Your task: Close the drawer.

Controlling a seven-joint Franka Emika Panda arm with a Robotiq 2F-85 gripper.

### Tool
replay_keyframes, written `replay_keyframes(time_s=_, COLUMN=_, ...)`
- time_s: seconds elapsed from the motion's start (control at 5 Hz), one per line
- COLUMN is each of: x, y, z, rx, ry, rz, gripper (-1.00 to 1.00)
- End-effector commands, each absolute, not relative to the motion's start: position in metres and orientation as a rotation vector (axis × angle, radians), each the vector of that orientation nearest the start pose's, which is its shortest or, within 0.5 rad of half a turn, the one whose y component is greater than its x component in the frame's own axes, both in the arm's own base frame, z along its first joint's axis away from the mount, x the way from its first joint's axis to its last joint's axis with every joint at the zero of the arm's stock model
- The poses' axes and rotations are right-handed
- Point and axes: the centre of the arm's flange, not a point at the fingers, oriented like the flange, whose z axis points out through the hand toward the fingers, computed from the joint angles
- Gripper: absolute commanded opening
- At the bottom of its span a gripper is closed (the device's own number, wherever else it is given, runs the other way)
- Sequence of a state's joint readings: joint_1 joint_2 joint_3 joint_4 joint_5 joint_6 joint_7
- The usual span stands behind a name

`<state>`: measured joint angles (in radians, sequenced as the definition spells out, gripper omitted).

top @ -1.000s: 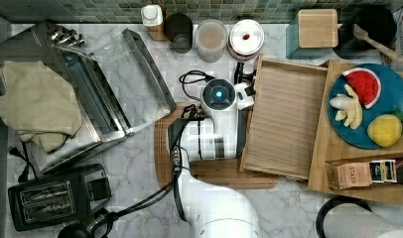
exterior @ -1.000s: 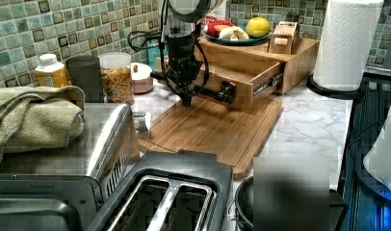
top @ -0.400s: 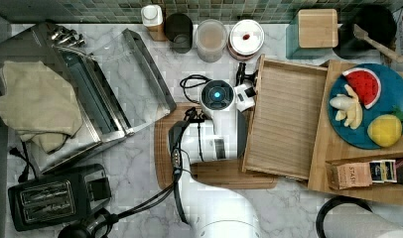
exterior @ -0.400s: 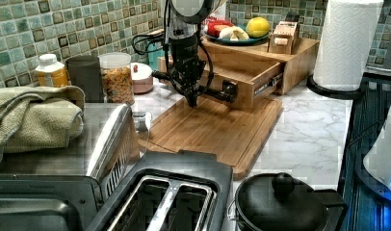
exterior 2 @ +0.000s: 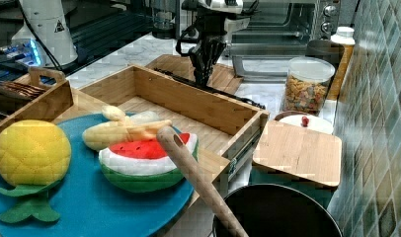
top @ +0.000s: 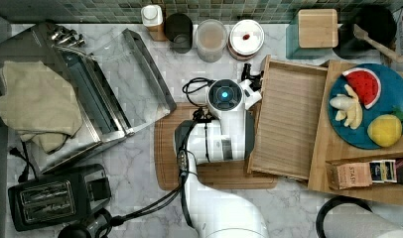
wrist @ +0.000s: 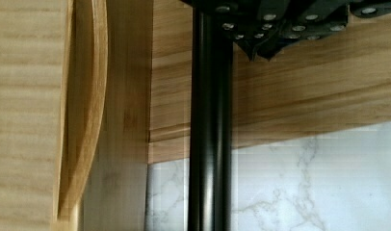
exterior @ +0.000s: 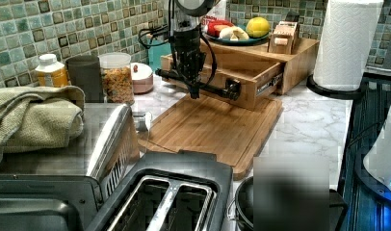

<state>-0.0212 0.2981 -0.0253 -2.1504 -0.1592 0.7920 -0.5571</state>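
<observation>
The drawer (top: 289,124) is a pale wooden tray, standing part-way out of the wooden stand (top: 333,148) that carries a blue plate of toy fruit. A black bar handle (wrist: 210,144) runs along its front. In the left view my gripper (exterior: 193,91) points straight down with its fingers shut, pressed against the handle (exterior: 217,89) on the side away from the drawer front (exterior: 241,91). The right view has the gripper (exterior 2: 204,79) at the far rim of the drawer (exterior 2: 188,103). In the wrist view the gripper (wrist: 261,48) sits right beside the bar.
A darker cutting board (top: 165,148) lies under my arm, in front of the drawer. Jars (top: 212,37) and a bottle line the tiled wall. A toaster oven (top: 105,94) with a towel and a toaster (top: 55,198) stand at the top view's left. A paper towel roll (exterior: 352,43) stands beside the stand.
My arm has moved toward the top view's right, and the drawer has slid a little way into the stand with it.
</observation>
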Motion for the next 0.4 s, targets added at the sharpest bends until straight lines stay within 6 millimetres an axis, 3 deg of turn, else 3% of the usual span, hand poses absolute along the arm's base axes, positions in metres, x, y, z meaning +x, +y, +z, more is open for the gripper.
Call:
replay_keyframes(time_s=0.2, x=0.543, y=-0.235, z=0.351, rx=-3.243, ry=0.424, rz=-0.093, gripper=-1.0)
replay_keyframes(time_s=0.4, x=0.531, y=-0.276, z=0.345, rx=-3.246, ry=0.432, rz=-0.159, gripper=-1.0)
